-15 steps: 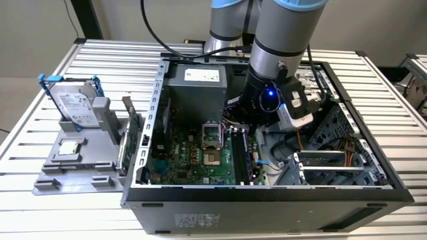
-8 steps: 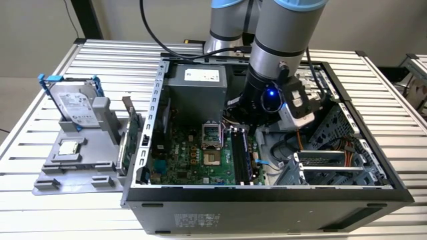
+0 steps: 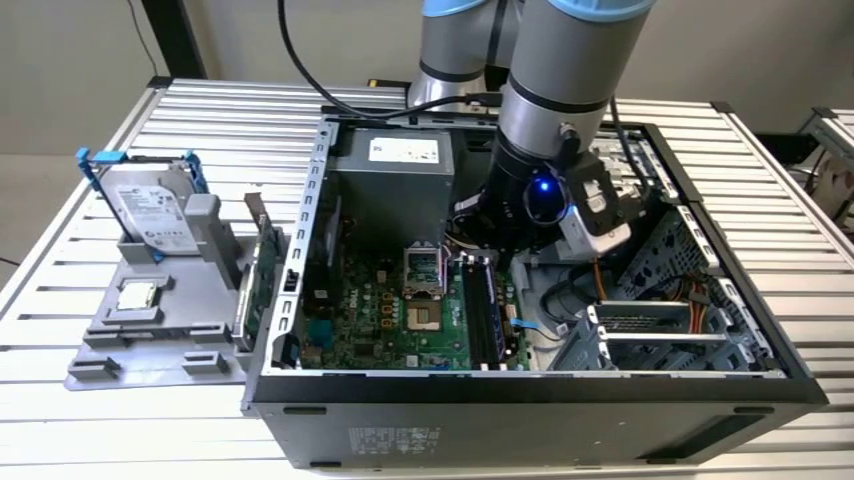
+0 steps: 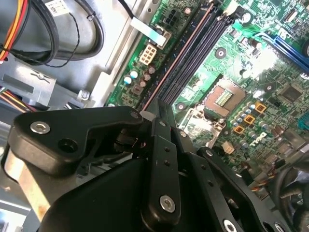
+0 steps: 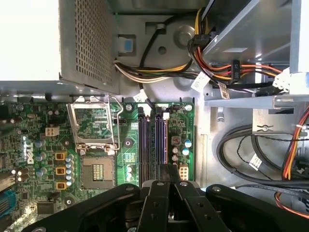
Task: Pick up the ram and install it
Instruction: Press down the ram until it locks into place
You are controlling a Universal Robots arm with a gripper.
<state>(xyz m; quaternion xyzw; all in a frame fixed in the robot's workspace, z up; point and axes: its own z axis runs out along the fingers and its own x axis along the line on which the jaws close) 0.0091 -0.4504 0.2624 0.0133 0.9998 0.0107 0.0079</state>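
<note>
Fingers (image 4: 157, 118) closed, seemingly pinching the ram (image 4: 181, 53) edge-on in a motherboard slot (image 5: 145, 145).

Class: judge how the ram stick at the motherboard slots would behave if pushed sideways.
The ram looks thin and is seen edge-on, so it is probably stiff lengthwise yet apt to flex or crack if pushed sideways. Its slim build suggests it is light.
</note>
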